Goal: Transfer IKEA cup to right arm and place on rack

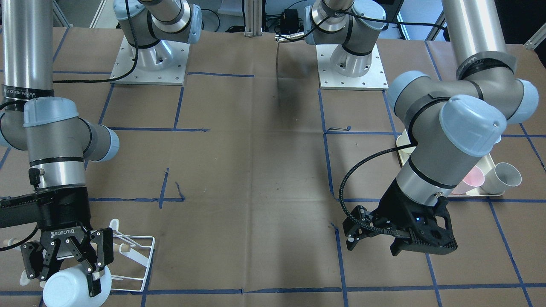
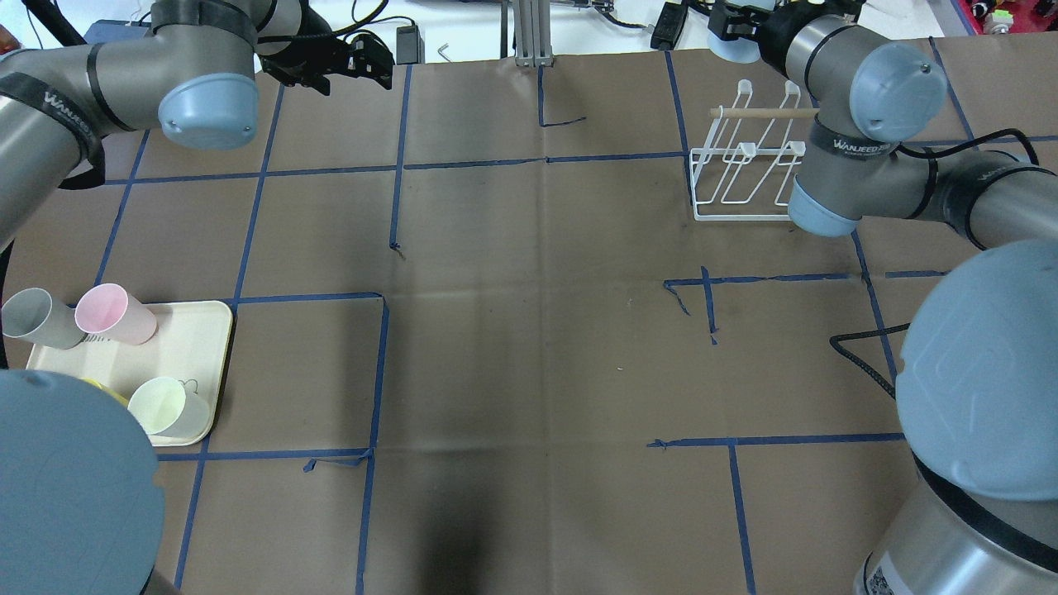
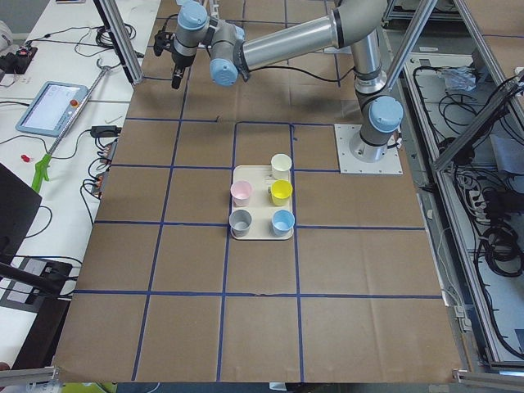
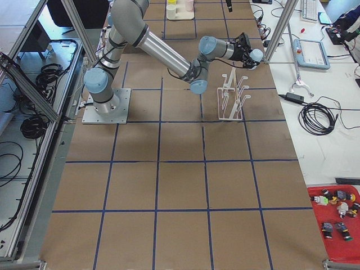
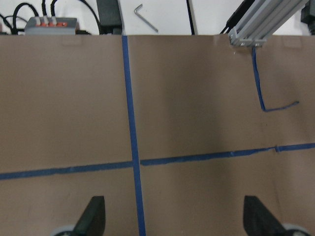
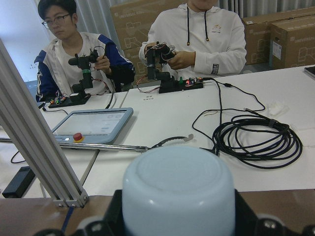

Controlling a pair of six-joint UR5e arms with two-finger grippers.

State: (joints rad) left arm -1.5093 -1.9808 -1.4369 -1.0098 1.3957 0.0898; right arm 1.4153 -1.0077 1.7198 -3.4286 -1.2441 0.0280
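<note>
Cup (image 1: 74,288), pale blue, is pinched between the fingers of the right gripper (image 1: 64,279) at the operators' edge of the table (image 2: 529,330), its closed base turned toward the front camera. The table is covered in brown paper marked into squares with blue tape.

The right arm (image 2: 876,124) reaches out over the rack (image 2: 744,178), with its gripper past the rack's wooden bar. The left arm (image 2: 99,83) stretches to the same far edge on the other side of the table, well apart from the right one.

The rack stands upright. In the front view the cup is just beside its outer end; whether it touches a prong is hard to tell, since the gripper covers that spot.

A cream tray (image 2: 207,347) lies near the robot's left base. A grey cup (image 2: 33,318) and a pink cup (image 2: 116,314) stand upright on it, and a pale cup (image 2: 165,405) stands at its near corner.

The left gripper (image 5: 175,221) hangs over bare paper with its fingers spread wide and nothing between them.
</note>
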